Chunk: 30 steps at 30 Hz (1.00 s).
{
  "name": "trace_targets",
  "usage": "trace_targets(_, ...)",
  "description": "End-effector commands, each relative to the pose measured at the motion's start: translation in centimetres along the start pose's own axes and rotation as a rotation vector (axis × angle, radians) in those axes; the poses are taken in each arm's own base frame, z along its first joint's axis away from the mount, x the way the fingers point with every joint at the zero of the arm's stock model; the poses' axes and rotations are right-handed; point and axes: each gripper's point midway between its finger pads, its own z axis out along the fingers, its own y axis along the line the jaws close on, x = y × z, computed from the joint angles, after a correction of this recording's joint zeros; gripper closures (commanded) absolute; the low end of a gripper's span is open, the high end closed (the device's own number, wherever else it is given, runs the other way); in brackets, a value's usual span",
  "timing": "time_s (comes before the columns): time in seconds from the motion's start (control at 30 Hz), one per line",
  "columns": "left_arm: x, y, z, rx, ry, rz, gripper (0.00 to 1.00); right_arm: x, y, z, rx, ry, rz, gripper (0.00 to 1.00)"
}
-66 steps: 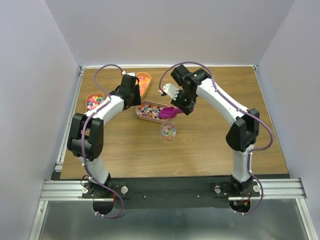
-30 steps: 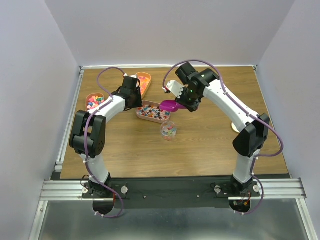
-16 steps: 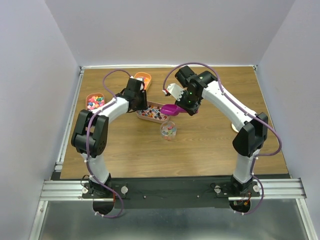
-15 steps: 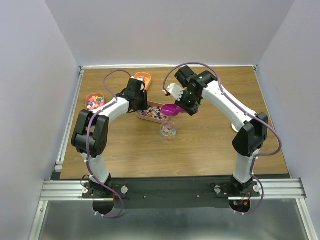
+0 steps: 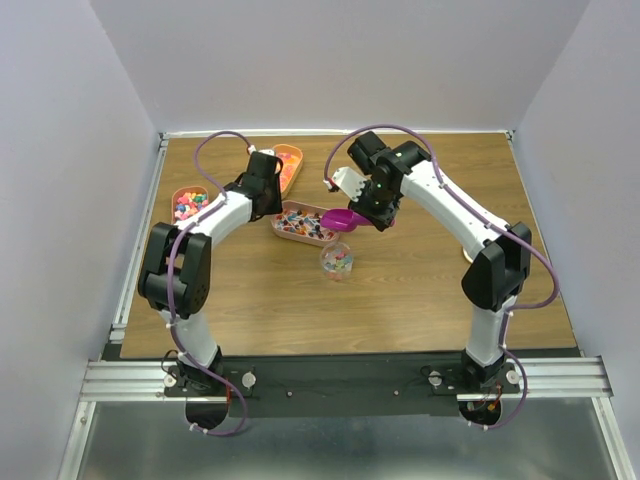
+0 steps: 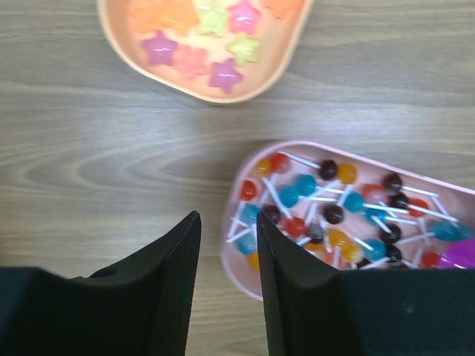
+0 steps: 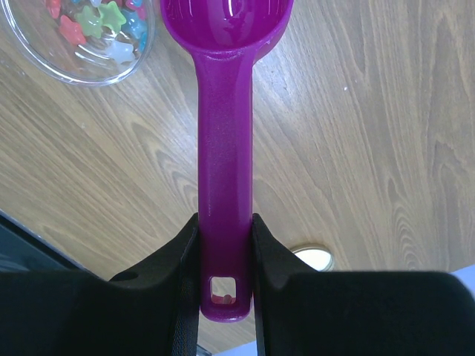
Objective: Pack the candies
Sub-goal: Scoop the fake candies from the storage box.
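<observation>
My left end effector point(image 6: 227, 222) is released: its two fingers stand apart with bare wood of the surface point(image 6: 111, 163), the rim of the pink tray point(image 6: 245, 159) and a few of its candies showing between them. From its tips, the candies point(image 6: 334, 215) in that tray lie at about 3 o'clock, just beside the right-hand finger; they are round ones on thin white sticks, in red, blue, orange and dark colours. More of them, star-shaped, sit in the peach tray point(image 6: 119, 37) at 12 o'clock, apart from the pink tray with wood between the two.

My right end effector point(image 7: 224, 219) is clenched on the handle of the magenta scoop point(image 7: 226, 111), whose bowl points to 12 o'clock. The clear cup point(image 7: 44, 55), with star candies in it, stands at 11 o'clock from that grip, just beside the scoop's bowl. From above, the cup sits at 6 o'clock of the scoop's bowl, and a third tray point(image 5: 188, 203) of mixed colours lies at 9 o'clock of my left wrist.

The top edge of the right wrist view cuts off the scoop's bowl, so I cannot tell whether it holds anything. The cup is cut off there too. A pale disc point(image 7: 315, 258) on the wood is half hidden behind my right finger. In the left wrist view, the pink tray's near rim runs under my finger, its far end leaves the frame, and only a sliver of the scoop shows at the right edge. The peach tray is cropped at the top.
</observation>
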Motion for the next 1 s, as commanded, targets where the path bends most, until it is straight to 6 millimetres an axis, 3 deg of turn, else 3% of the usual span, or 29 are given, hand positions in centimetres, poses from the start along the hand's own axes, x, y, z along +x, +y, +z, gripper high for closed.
trace_targets(0.0, -0.2, 2.1, 0.4, -0.077, 0.020, 0.064, 0.57, -0.9, 0.1, 0.0, -0.022, -0.024, -0.020, 0.99)
trace_targets(0.37, 1.6, 0.0, 2.0, 0.039, 0.100, 0.071, 0.60, -1.2, 0.0, 0.4, -0.030, -0.025, -0.021, 0.99)
trace_targets(0.63, 2.1, -0.6, 2.2, 0.052, 0.112, 0.055, 0.74, -1.1, 0.2, 0.5, -0.037, -0.017, -0.016, 0.99)
trace_targets(0.67, 2.1, -0.7, 2.1, 0.051, 0.108, 0.056, 0.80, -1.1, 0.2, 0.5, -0.038, -0.018, -0.012, 0.99)
trace_targets(0.77, 2.0, -1.4, 1.7, 0.052, 0.090, 0.047, 0.83, -0.8, 0.4, 0.5, -0.044, -0.008, -0.004, 0.99)
trace_targets(0.8, 2.0, -1.7, 1.6, 0.057, 0.087, 0.042, 0.89, -0.7, 0.4, 0.5, -0.044, -0.003, -0.002, 0.99)
trace_targets(0.97, 2.6, -3.7, 1.4, 0.085, 0.087, 0.035, 0.90, 0.0, 0.5, 0.3, -0.037, 0.026, 0.019, 0.99)
